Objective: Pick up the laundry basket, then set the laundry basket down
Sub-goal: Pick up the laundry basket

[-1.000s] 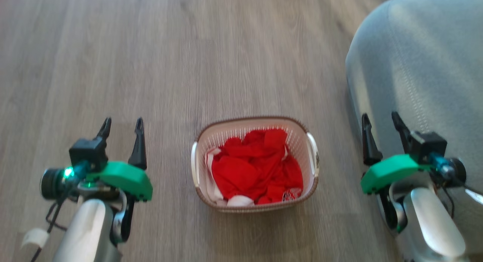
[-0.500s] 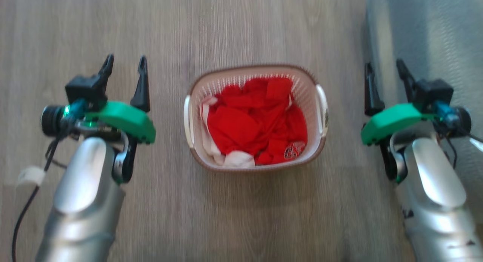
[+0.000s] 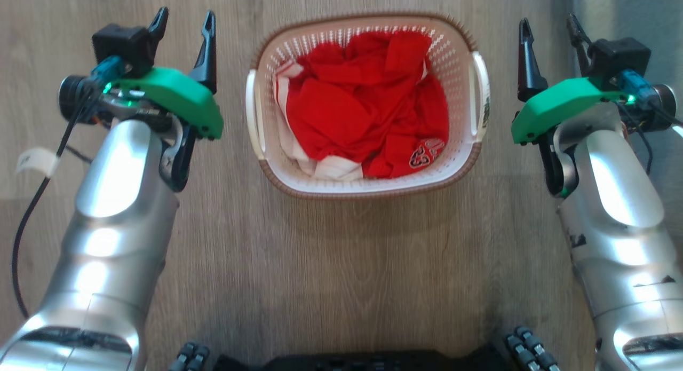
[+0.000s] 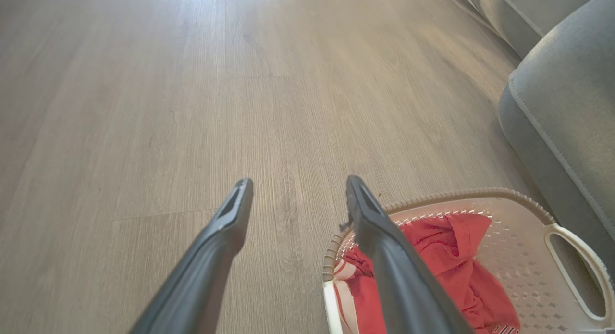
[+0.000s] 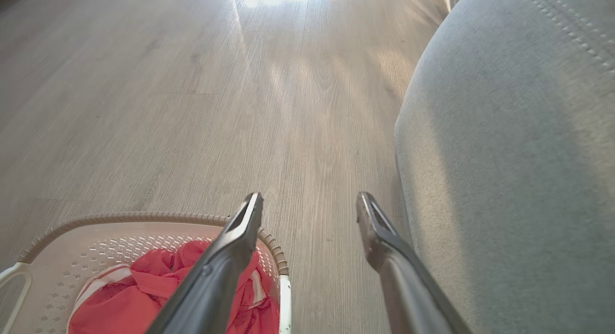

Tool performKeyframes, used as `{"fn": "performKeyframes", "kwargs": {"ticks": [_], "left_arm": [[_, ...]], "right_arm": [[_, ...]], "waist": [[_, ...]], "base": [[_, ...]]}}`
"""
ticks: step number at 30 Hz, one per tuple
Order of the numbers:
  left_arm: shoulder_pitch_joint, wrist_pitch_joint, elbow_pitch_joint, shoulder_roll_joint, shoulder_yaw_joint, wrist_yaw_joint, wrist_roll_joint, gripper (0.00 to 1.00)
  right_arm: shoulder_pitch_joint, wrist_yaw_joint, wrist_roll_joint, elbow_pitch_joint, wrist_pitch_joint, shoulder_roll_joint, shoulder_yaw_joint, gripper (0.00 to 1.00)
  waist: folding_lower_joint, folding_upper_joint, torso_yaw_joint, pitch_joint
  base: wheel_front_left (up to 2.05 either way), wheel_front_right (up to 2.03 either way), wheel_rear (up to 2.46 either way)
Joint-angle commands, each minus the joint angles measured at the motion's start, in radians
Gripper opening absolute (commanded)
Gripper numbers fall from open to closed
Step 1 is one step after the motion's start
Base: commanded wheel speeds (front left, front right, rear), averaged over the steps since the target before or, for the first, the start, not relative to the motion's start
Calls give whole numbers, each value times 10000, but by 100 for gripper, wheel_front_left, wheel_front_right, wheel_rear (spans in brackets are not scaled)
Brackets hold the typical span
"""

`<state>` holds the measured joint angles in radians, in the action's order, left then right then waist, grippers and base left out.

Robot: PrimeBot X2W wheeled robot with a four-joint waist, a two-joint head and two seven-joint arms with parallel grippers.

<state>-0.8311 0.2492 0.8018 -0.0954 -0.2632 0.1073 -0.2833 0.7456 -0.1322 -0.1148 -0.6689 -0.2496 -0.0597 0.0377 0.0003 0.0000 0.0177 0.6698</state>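
Observation:
The laundry basket [image 3: 460,61], white perforated plastic with a brown braided rim and white side handles, stands on the wood floor between my arms, holding red and white clothes [image 3: 357,109]. My left gripper [image 3: 184,20] hovers open just left of the basket's left handle [image 3: 252,120], nothing between its fingers. On the other side, beside the right handle [image 3: 482,101], my right gripper [image 3: 549,30] is open too. The left wrist view has the basket [image 4: 519,238] at lower right, past the open gripper [image 4: 298,187]. The right wrist view has the basket [image 5: 77,242] at lower left, beside the open gripper [image 5: 310,199].
A grey upholstered sofa [image 5: 519,146] stands close on the right, right next to my right gripper; it also appears as the sofa [image 4: 571,113] in the left wrist view. Bare wood floor [image 3: 347,264] stretches ahead and to the left. My dark base [image 3: 363,360] lies at the bottom edge.
The head camera has tilted down, so the basket and both grippers sit higher in the picture and look larger. Both grippers stay open on either side of the basket.

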Motion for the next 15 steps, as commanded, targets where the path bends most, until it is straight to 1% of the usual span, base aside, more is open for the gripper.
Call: {"fn": "performKeyframes", "kwargs": {"ticks": [1,8,15], "left_arm": [[-274,98,12,-230,106,73,-92,100],[-904,122,1112,0,-377,214,-304,100],[-1048,124,1425,164,-1376,230,-879,100]], "right_arm": [[21,15,43,95,-122,94,211,100],[336,15,-33,-545,-122,94,421,100],[454,15,-164,-1032,-122,95,567,100]], "waist": [[-3,0,30,416],[-3,0,45,1014],[-3,0,40,1432]], "base": [[0,0,0],[0,0,0],[0,0,0]]}}
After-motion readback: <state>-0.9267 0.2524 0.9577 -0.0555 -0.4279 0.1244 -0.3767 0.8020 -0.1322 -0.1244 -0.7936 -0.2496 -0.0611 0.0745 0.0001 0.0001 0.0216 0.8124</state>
